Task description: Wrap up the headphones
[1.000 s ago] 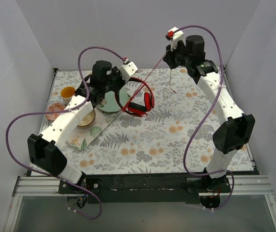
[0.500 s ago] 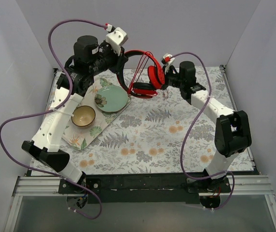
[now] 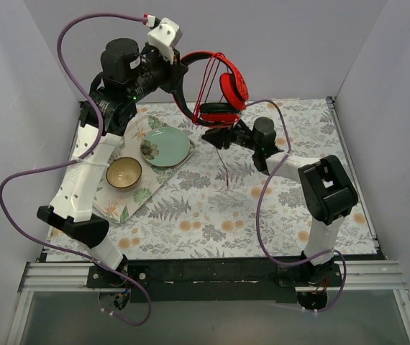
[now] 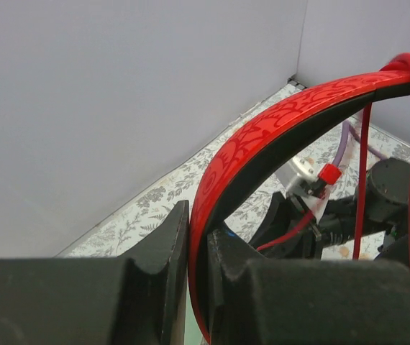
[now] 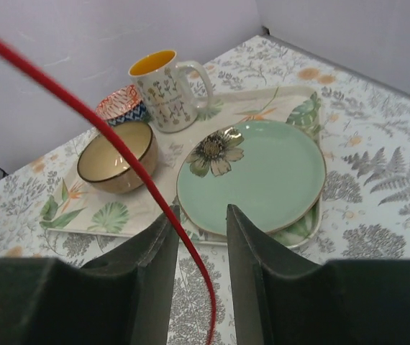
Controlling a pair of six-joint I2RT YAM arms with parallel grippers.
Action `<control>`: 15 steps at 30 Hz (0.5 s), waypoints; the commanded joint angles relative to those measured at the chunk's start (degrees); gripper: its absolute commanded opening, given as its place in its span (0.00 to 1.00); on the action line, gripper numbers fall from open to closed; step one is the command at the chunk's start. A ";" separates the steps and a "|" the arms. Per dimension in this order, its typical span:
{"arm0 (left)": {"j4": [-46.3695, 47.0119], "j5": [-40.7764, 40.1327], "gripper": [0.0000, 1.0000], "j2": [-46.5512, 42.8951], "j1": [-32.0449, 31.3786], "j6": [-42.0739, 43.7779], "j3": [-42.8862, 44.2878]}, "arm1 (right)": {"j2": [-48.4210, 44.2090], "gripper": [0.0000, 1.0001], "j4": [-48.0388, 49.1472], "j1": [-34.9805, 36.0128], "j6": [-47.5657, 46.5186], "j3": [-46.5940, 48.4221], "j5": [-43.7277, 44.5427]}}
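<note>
Red headphones hang high above the worktop's far side, headband clenched in the left gripper. The right gripper sits just below, beside the tray.

Left wrist: a wall stands close behind the pinched headband.

Right wrist: the gripper is released, the cable passing loose between its fingers. Beyond, the tray holds a plate, tan bowl, patterned bowl and mug.
</note>
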 commanded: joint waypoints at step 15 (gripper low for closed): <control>3.54 -5.31 0.00 -1.43 -0.02 -0.47 6.12 | 4.04 0.33 11.12 2.94 3.70 -8.44 4.37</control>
